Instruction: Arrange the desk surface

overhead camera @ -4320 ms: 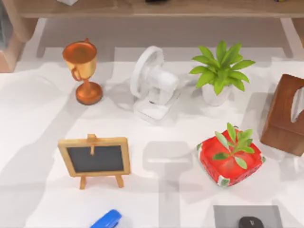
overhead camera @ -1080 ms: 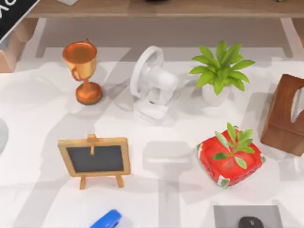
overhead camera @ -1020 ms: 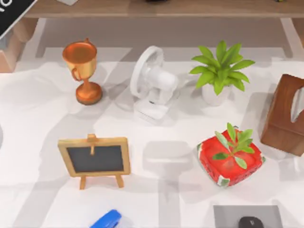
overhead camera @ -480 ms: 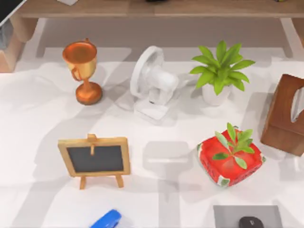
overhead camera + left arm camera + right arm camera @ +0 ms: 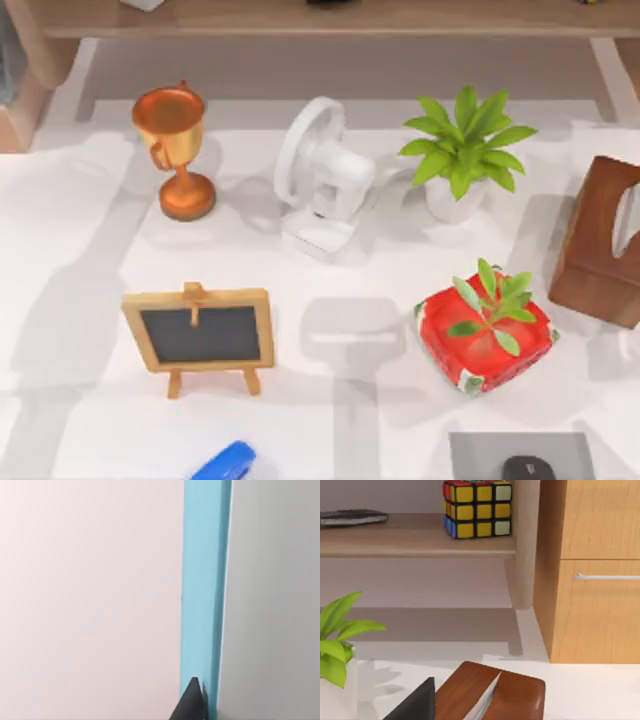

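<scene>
Spreading under a light-wood shelf (image 5: 330, 17), the desk surface (image 5: 70, 240) is white; fingers' state indiscernible.

On the desk surface (image 5: 80, 220), the back row runs left to right: trophy (image 5: 175, 150), fan (image 5: 322, 175), potted plant (image 5: 462, 155), tissue box (image 5: 603, 240). Nearer the front stand the chalkboard (image 5: 200, 335) at left and a second planter (image 5: 485, 330) at right. A cube (image 5: 477, 507) sits on the shelf (image 5: 415, 542) behind.
</scene>
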Robot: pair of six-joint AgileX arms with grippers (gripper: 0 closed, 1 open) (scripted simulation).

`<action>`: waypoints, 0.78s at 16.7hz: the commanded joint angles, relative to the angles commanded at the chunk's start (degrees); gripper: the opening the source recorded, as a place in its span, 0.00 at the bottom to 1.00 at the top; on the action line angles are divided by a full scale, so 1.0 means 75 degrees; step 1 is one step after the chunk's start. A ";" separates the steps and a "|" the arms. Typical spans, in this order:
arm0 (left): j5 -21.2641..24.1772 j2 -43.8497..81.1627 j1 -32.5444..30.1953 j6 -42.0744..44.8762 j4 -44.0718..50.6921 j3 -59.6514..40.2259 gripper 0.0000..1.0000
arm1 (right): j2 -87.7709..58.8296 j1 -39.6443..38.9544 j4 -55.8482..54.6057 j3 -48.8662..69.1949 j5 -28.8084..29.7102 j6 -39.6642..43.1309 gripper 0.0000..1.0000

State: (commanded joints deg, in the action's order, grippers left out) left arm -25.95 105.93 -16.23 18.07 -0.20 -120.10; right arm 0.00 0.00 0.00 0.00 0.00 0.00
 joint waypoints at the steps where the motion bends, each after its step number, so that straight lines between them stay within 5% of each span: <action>1: 0.0168 -0.0133 0.0568 0.0495 -0.0195 0.0334 0.00 | 0.0000 0.0000 0.0000 0.0000 0.0000 0.0000 1.00; 8: 0.1725 -0.0407 0.4669 0.4421 -0.1489 0.3597 0.00 | 0.0000 0.0000 0.0000 0.0000 0.0000 0.0000 1.00; 13: 0.3287 -0.0138 0.6767 0.7148 -0.2426 0.6219 0.00 | 0.0000 0.0000 0.0000 0.0000 0.0000 0.0000 1.00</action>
State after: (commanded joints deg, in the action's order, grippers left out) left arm -1.30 104.90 34.52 71.68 -18.40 -73.46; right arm 0.00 0.00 0.00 0.00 0.00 0.00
